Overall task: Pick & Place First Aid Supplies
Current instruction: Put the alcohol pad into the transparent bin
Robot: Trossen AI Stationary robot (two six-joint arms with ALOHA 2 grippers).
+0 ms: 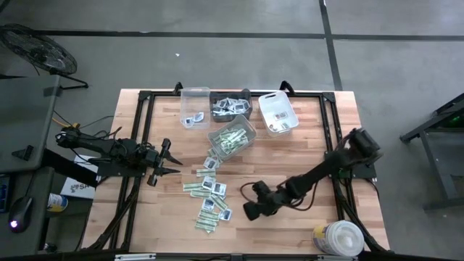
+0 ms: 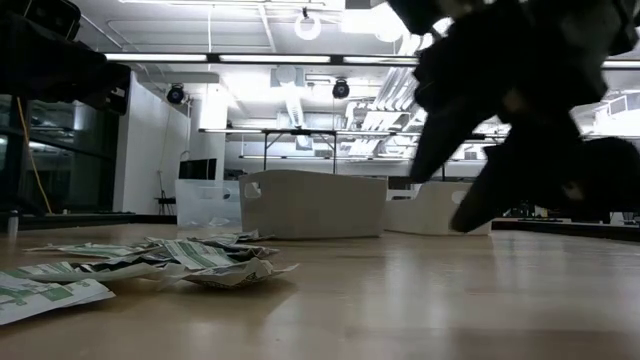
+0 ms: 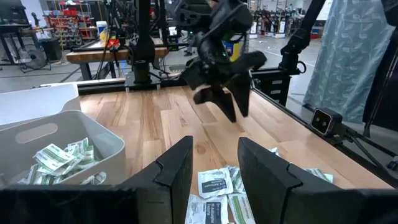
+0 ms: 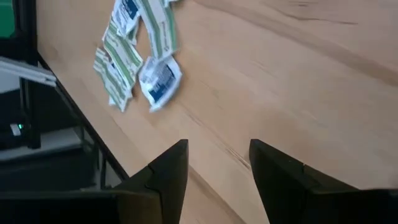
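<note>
The first aid packets (image 1: 209, 194) are lying scattered mid-bench, their trail running toward the front edge. The right gripper (image 1: 250, 211), jaws parted and empty, is hovering just beside its lower end, nearer than the left gripper (image 1: 168, 161), likewise parted and empty.

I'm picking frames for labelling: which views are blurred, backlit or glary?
Low view: the right hand looms close as a blurred, backlit silhouette against bright ceiling lights, while the packets stay readable. Right wrist view: packets and table look smeared. High view: even light, no glare. Left wrist view: the fingers up close are soft.
</note>
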